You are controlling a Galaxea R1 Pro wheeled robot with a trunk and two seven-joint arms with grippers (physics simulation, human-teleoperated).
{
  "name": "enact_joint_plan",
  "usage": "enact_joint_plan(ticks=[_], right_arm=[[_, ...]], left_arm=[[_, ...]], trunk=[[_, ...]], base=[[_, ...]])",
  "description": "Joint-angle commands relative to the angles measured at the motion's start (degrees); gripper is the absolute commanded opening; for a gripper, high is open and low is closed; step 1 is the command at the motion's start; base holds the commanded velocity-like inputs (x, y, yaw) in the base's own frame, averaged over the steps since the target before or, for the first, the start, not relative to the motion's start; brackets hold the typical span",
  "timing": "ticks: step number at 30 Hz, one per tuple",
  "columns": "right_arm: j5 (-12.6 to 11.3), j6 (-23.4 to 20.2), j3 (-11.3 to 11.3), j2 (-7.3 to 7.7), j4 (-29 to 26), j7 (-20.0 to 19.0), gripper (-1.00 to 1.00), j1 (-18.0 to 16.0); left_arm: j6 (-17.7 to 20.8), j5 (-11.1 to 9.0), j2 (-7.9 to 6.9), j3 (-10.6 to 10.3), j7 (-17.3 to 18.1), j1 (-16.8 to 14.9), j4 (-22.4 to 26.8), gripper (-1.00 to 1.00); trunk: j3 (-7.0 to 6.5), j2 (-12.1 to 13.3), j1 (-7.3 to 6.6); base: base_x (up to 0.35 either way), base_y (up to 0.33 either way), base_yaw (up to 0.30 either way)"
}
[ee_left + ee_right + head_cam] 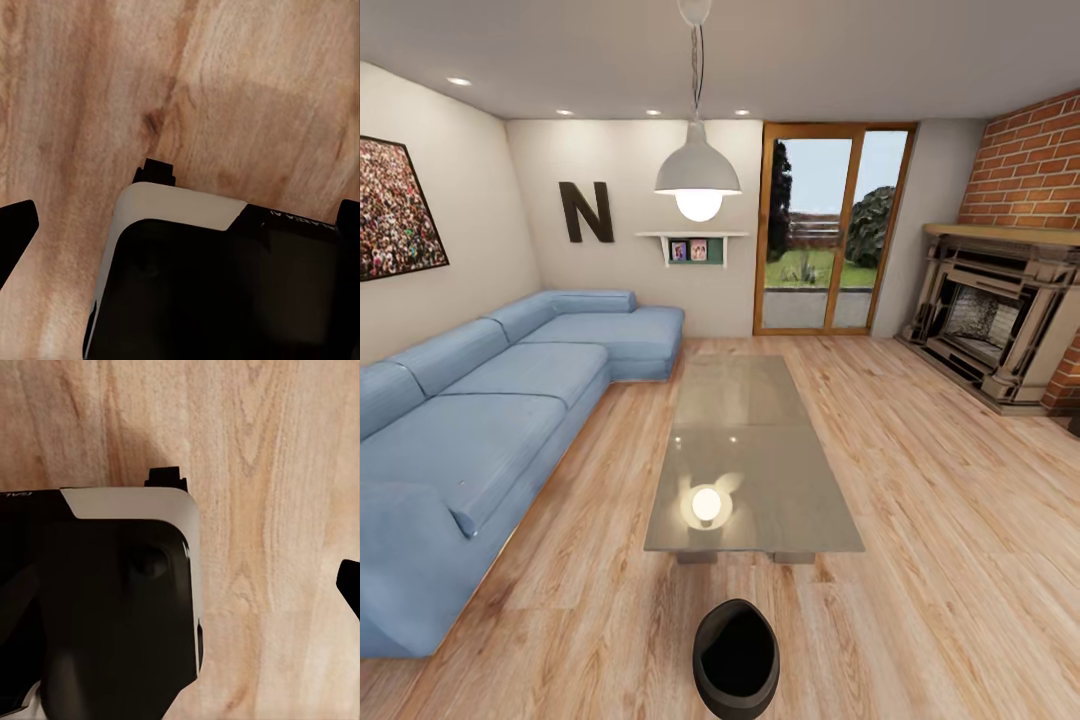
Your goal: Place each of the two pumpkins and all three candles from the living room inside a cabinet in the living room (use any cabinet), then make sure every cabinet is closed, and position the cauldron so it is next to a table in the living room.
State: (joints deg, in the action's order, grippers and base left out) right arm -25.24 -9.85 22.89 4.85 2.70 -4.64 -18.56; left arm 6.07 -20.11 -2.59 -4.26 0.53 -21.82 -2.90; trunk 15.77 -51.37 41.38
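1. Below my left wrist camera I see wood plank floor (247, 82) and the robot's black-and-white base (217, 285); faint lettering on its edge is too blurred to read. Two dark fingertips show wide apart at the side edges, so the left gripper is open, and nothing is visibly held.
2. My right wrist camera gives the same: base, floor, but only one dark fingertip (351, 581) at the edge; its opening I cannot tell.
3. One cauldron (735, 660) stands on the floor, just near of the table's (755, 450) near end.
4. Farther out: one blue sofa (500, 400) left, one pendant lamp (698, 175), a black letter "N" (586, 212), one brick fireplace (1000, 320) right.
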Motion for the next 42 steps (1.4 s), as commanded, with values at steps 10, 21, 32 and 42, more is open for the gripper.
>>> enact_joint_plan(ticks=[10, 21, 32, 42], right_arm=[[-0.51, -0.08, 0.49, -0.01, 0.11, -0.28, 1.00, -0.07], [-0.51, -0.08, 0.49, -0.01, 0.11, -0.28, 1.00, -0.07], [-0.51, -0.08, 0.49, -0.01, 0.11, -0.28, 1.00, -0.07], [-0.51, -0.08, 0.49, -0.01, 0.11, -0.28, 1.00, -0.07]], left_arm=[[-0.17, -1.47, -0.11, -0.22, 0.00, -0.07, -0.04, 1.00], [-0.20, -1.49, -0.21, -0.22, 0.00, -0.08, -0.03, 1.00], [-0.19, -1.48, -0.23, -0.22, 0.00, -0.07, -0.03, 1.00], [-0.19, -1.51, -0.23, -0.22, 0.00, -0.07, -0.05, 1.00]], trunk=[[-0.12, 0.36, -0.22], [-0.12, 0.36, -0.22], [-0.12, 0.36, -0.22], [-0.12, 0.36, -0.22]], base=[[0.000, 0.000, 0.000], [0.000, 0.000, 0.000], [0.000, 0.000, 0.000], [0.000, 0.000, 0.000]])
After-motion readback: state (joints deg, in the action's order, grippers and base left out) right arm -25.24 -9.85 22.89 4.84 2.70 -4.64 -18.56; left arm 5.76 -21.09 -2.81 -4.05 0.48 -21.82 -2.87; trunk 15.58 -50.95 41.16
